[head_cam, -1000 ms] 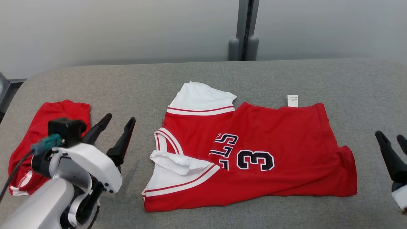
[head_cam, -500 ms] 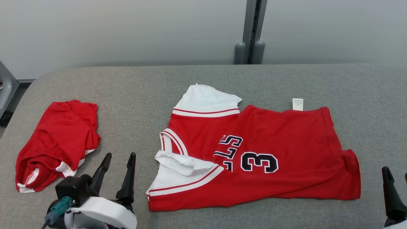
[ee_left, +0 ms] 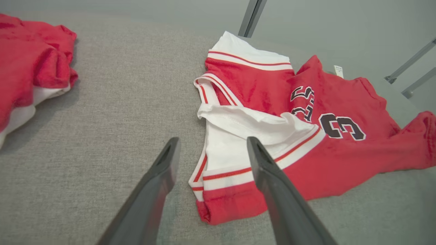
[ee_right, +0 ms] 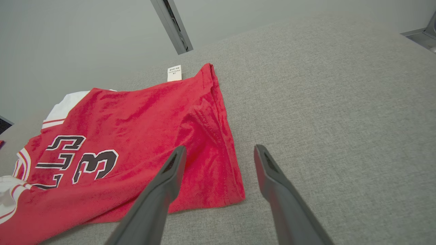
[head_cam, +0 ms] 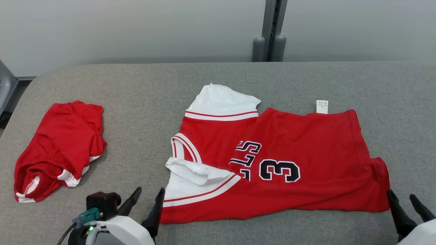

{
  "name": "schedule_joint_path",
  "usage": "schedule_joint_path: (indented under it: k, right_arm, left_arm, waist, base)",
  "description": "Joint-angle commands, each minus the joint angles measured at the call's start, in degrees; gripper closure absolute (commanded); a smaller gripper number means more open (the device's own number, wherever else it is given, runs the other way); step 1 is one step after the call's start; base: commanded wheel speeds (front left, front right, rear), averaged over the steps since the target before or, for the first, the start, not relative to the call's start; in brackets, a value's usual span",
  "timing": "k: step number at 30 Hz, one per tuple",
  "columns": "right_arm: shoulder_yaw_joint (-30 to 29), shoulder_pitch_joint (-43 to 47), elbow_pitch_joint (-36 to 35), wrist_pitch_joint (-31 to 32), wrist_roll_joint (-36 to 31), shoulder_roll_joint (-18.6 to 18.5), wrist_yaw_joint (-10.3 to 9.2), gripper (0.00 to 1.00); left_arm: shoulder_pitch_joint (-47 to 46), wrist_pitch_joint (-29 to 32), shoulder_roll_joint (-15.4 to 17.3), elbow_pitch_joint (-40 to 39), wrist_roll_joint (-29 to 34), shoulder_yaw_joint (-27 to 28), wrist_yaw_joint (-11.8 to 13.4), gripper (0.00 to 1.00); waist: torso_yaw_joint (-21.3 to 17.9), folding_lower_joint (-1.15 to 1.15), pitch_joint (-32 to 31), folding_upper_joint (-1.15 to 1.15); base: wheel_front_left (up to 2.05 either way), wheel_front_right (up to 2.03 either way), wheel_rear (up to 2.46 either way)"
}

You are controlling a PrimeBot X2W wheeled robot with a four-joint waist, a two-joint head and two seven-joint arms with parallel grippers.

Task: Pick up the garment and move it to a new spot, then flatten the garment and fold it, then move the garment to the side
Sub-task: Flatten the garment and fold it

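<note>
The red-and-white jersey with number 3 (head_cam: 306,143) lies partly folded in the middle of the grey fabric bench (head_cam: 136,85). Our left jaws and right jaws are spread at its two near corners, we judge to pinch and flatten it.

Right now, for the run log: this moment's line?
jersey: lying on table | left gripper: open, empty | right gripper: open, empty

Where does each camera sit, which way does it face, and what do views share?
Head view: on the head, facing forward and down over the grey fabric table at the red-and-white jersey numbered 3; left gripper lower left, right gripper lower right.
Left wrist view: on the left wrist, along its dark fingers at the jersey's white-banded corner.
Right wrist view: on the right wrist, along its fingers at the jersey's red hem corner.
Shared: all three show the jersey's white tag.
</note>
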Motion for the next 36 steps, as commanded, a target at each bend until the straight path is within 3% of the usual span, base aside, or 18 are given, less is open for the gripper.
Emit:
schedule_joint_path:
  k: [1, 12, 20, 21, 22, 23, 24, 25, 36]
  right_arm:
    - [0.62, -1.58, 2.23, 2.31, 0.7, -0.88, 0.03, 0.0]
    - [4.24, -7.8, 12.01, 9.58, 4.98, -2.79, 0.03, 0.0]
    - [6.82, -9.95, 14.48, 11.08, 6.68, -2.66, 0.03, 0.0]
    - [7.07, -10.03, 14.73, 11.04, 7.03, -2.77, 0.03, 0.04]
    - [7.33, -10.12, 14.92, 10.95, 7.19, -2.87, 0.03, 0.36]
    - [7.66, -10.3, 15.14, 10.86, 7.24, -2.92, 0.03, 0.58]
    - [8.06, -10.4, 15.34, 10.81, 7.51, -2.89, 0.03, 0.72]
    - [8.43, -10.45, 15.53, 10.8, 7.77, -2.91, 0.03, 1.0]
    - [9.13, -8.03, 13.02, 12.34, 11.74, -7.04, 0.03, 1.0]
  left_arm:
    - [-0.98, 2.06, 0.48, 0.5, -0.64, -0.77, -0.28, 0.0]
    - [-4.17, 13.58, -1.34, 4.42, -4.19, -4.65, -1.36, 0.0]
    - [-6.28, 16.57, -3.44, 8.53, -5.46, -5.93, -3.17, 0.0]
    - [-6.44, 16.58, -3.6, 8.81, -5.65, -6.03, -3.47, 0.14]
    - [-6.69, 16.25, -3.73, 9.08, -5.69, -5.89, -3.53, 0.52]
    - [-6.92, 16.14, -3.85, 9.35, -5.69, -5.78, -3.59, 0.79]
    - [-7.09, 16.07, -3.93, 9.6, -5.64, -5.81, -3.68, 1.0]
    - [-7.17, 15.63, -4.0, 9.79, -5.5, -5.66, -3.52, 1.0]
    - [-4.3, 15.52, -0.9, 7.26, -6.68, -4.15, -2.46, 1.0]
  waist:
    - [0.11, 0.0, 0.47, 0.0]
    - [1.5, 0.0, 3.85, 0.0]
    - [1.52, 0.0, 4.95, 0.0]
    - [1.49, 0.0, 4.96, 0.0]
    - [1.46, 0.0, 4.97, 0.0]
    - [1.42, 0.0, 4.97, 0.0]
    - [1.4, 0.0, 4.87, 0.0]
    - [1.39, 0.0, 4.74, 0.0]
    - [1.33, 0.0, 1.45, 0.0]
  base:
    - [0.0, 0.0, 0.0]
    - [0.0, 0.0, 0.0]
    - [0.0, 0.0, 0.0]
    - [0.0, 0.0, 0.0]
    - [0.0, 0.0, 0.0]
    - [0.0, 0.0, 0.0]
    - [0.0, 0.0, 0.0]
    - [0.0, 0.0, 0.0]
    - [0.0, 0.0, 0.0]
